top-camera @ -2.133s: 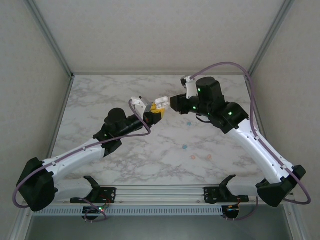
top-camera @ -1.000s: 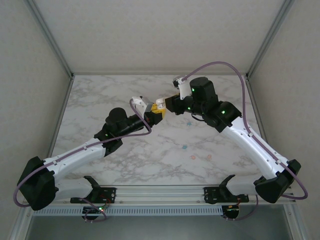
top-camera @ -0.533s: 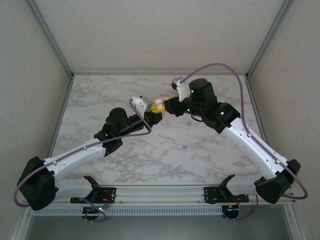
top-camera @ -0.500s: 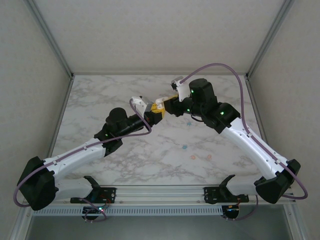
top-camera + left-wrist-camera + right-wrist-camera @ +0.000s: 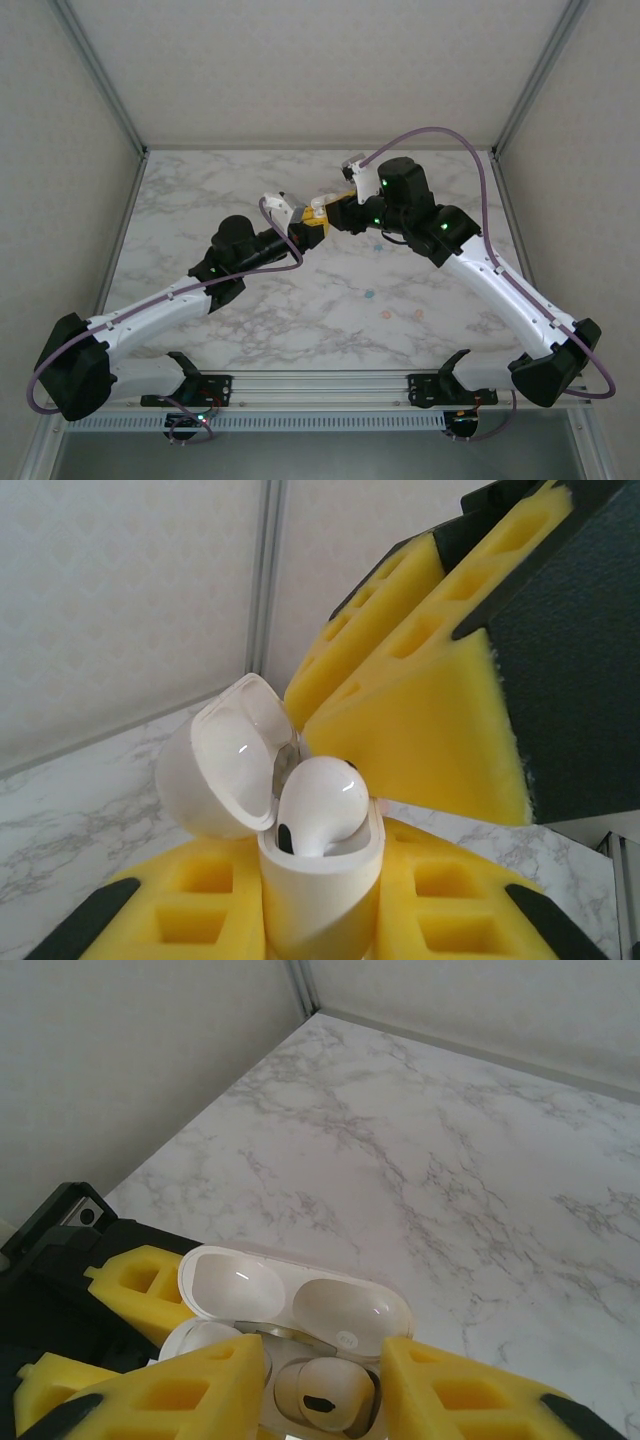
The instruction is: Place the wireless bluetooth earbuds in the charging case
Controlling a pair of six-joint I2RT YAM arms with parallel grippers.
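My left gripper is shut on a white charging case, held upright with its lid swung open. One white earbud sits in a slot of the case, its rounded top sticking out. In the right wrist view a second earbud lies in the case between the yellow foam fingers of my right gripper, which is open with a gap on each side of the earbud. From above, both grippers meet at the case over the table's middle back.
On the marble table, right of centre, lie a few small teal and pink spots. My right gripper's foam fingers hang just above the case. Walls close the table on three sides.
My right gripper has edged left over the case and its jaws have parted from the white earbud, which now rests in the case. The left arm has held still.
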